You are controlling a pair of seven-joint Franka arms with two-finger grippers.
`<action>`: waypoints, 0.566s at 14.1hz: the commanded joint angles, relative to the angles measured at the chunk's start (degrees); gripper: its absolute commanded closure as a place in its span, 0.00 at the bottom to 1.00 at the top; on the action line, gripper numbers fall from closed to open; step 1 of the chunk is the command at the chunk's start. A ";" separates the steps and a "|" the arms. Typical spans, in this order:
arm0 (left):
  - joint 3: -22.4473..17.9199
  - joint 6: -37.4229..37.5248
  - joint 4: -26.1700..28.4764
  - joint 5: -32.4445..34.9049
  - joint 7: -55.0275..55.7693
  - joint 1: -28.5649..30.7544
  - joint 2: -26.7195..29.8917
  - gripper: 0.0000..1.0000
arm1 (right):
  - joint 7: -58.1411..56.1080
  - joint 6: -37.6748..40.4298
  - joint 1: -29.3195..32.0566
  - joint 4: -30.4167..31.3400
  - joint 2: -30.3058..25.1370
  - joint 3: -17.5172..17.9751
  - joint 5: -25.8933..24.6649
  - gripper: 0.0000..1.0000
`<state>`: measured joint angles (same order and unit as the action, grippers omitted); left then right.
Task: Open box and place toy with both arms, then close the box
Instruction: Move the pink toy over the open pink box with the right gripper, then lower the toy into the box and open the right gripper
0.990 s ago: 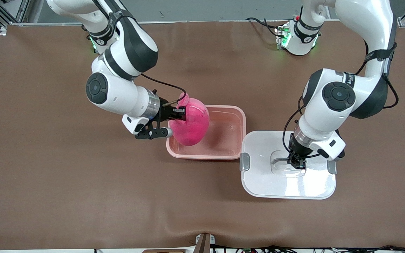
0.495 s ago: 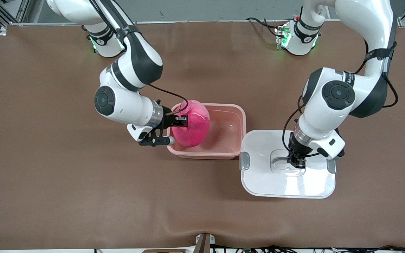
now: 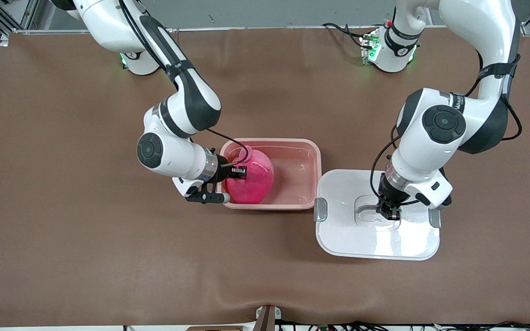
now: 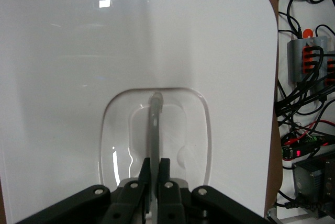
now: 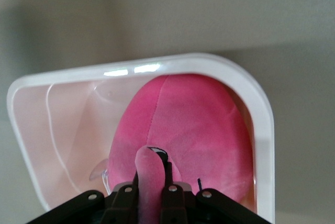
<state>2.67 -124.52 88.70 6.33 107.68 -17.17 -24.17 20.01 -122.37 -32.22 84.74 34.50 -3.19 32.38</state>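
Note:
The pink box base (image 3: pixel 292 141) stands open at mid-table. The round pink toy (image 3: pixel 253 181) sits inside it, at the end toward the right arm. My right gripper (image 3: pixel 239 172) is shut on one of the toy's floppy ears (image 5: pixel 149 177); in the right wrist view the toy (image 5: pixel 183 124) fills one end of the box (image 5: pixel 256 109). The white lid (image 3: pixel 361 239) is held up in the air beside the box, toward the left arm's end. My left gripper (image 3: pixel 388 212) is shut on the lid's thin handle (image 4: pixel 154 124) in the clear recess.
Grey clips (image 3: pixel 320 210) (image 3: pixel 434 218) sit on the lid's two short sides. The brown mat (image 3: pixel 108 253) covers the table. Cables and electronics (image 4: pixel 309 77) lie past the table edge by the lid. Both arm bases stand at the edge farthest from the front camera.
The right arm has lowered the toy from above the box rim down into the box. The left gripper and the lid have stayed put.

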 commanded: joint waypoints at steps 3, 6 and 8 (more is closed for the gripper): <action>0.59 -0.82 2.79 0.35 -1.51 0.91 2.64 1.00 | 0.20 -1.63 -0.56 -2.91 3.82 -0.32 0.05 1.00; 0.59 -0.82 2.97 0.35 -1.51 0.91 2.90 1.00 | 0.55 -2.51 -2.66 -3.09 4.96 -0.41 -1.78 1.00; 0.67 -0.90 2.97 0.35 -1.51 0.91 2.99 1.00 | 0.73 -6.11 -4.95 -3.09 5.93 -0.41 -2.94 1.00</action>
<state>2.75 -124.56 88.97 6.33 106.98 -16.86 -23.90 19.82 -126.16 -34.34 83.46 38.54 -3.09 31.14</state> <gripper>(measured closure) 0.930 0.863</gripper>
